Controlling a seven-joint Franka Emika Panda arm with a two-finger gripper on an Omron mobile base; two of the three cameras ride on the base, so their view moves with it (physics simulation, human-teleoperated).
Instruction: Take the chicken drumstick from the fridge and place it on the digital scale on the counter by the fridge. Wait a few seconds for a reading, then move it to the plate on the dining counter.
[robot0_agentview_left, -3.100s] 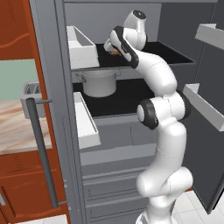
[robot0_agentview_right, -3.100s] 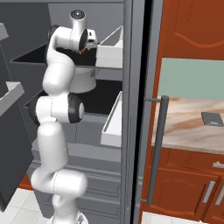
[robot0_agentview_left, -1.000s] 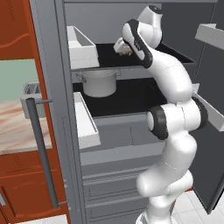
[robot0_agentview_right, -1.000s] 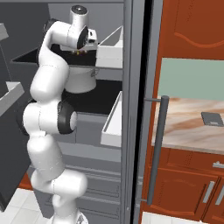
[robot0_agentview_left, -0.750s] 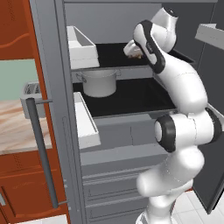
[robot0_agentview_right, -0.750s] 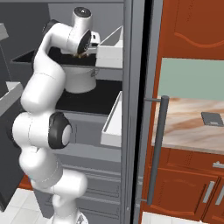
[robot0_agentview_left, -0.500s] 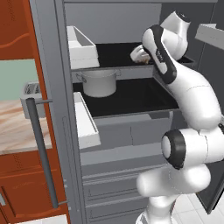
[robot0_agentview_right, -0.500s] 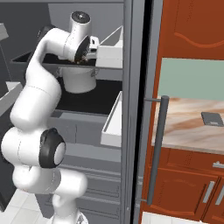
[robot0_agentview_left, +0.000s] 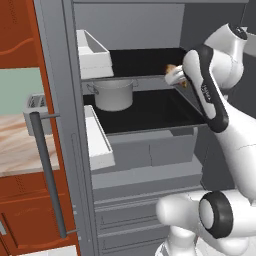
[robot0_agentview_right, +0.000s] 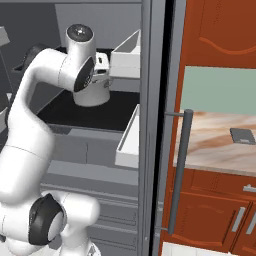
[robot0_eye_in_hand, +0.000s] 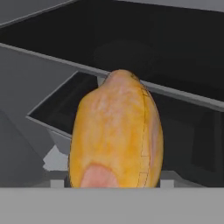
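Note:
My gripper (robot0_agentview_left: 176, 76) is shut on the chicken drumstick (robot0_eye_in_hand: 116, 133), a golden-orange oval lump that looms large in the hand view and hides the fingertips. From the left base view the drumstick (robot0_agentview_left: 171, 67) peeks out as an orange bit beside the hand, in front of the right end of the fridge's (robot0_agentview_left: 145, 30) upper black shelf. The digital scale (robot0_agentview_right: 243, 135), a flat grey square, lies on the marbled counter (robot0_agentview_right: 210, 137) right of the fridge. The plate and the dining counter are out of view.
A grey pot (robot0_agentview_left: 114, 94) stands on the lower black shelf. White door bins (robot0_agentview_left: 92, 50) (robot0_agentview_right: 131, 135) jut from the open door, whose long bar handle (robot0_agentview_right: 177, 175) hangs in front of the counter. A grey toaster (robot0_agentview_left: 35, 102) sits beyond the door.
The arm has swung out from the middle of the upper shelf toward its right front edge, carrying the drumstick with it. The pot and bins have stayed put.

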